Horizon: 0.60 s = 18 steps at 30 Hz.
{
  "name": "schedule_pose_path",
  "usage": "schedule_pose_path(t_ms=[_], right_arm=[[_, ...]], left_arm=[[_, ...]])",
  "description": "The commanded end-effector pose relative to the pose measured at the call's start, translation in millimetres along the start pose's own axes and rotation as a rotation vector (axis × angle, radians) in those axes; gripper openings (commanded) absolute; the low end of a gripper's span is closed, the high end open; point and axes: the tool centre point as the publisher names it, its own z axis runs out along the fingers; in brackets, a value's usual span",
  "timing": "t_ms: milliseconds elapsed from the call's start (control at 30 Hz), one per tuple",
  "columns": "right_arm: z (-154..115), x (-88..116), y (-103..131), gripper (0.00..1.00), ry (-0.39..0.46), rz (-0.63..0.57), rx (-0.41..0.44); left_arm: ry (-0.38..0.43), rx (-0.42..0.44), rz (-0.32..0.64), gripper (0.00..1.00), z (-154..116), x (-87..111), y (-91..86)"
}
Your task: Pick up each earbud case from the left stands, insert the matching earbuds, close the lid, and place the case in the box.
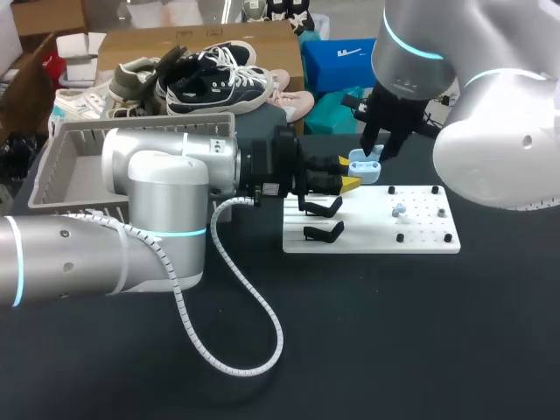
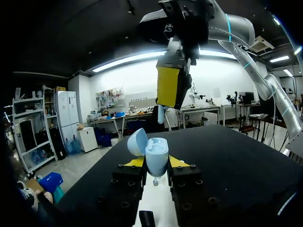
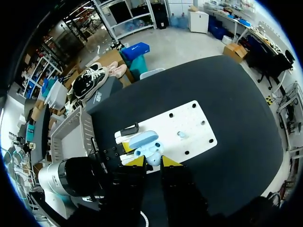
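A light blue earbud case (image 1: 366, 167) with its lid (image 2: 137, 141) open is clamped upright in my left gripper (image 1: 349, 173), just above the white stand board (image 1: 411, 236). In the left wrist view the case (image 2: 156, 156) sits between the yellow tips of that gripper (image 2: 156, 163). My right gripper (image 1: 378, 154) hangs directly over the open case, and its fingers (image 2: 173, 86) pinch a small pale blue earbud (image 2: 162, 114). From the right wrist the case (image 3: 150, 150) lies right under its gripper (image 3: 152, 161). Another earbud (image 1: 399, 210) rests on the board.
Two black stands (image 1: 324, 206) (image 1: 323, 232) sit empty on the board's left part. A grey basket (image 1: 61, 166) stands at the table's back left, behind my left arm. A white cable (image 1: 236, 315) loops over the dark tabletop in front.
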Motion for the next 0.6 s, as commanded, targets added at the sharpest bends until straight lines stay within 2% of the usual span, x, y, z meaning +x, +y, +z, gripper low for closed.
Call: schedule_pose_path(t_ms=[33, 600], right_arm=[[3.4, 3.8, -0.9, 0.0, -0.015, 0.003, 0.001], [13.2, 6.2, 6.4, 0.0, -0.006, -0.01, 0.016]], left_arm=[[-0.001, -0.003, 0.001, 0.0, -0.2, 0.1, -0.9], [-0.001, -0.003, 0.001, 0.0, -0.2, 0.1, -0.9]])
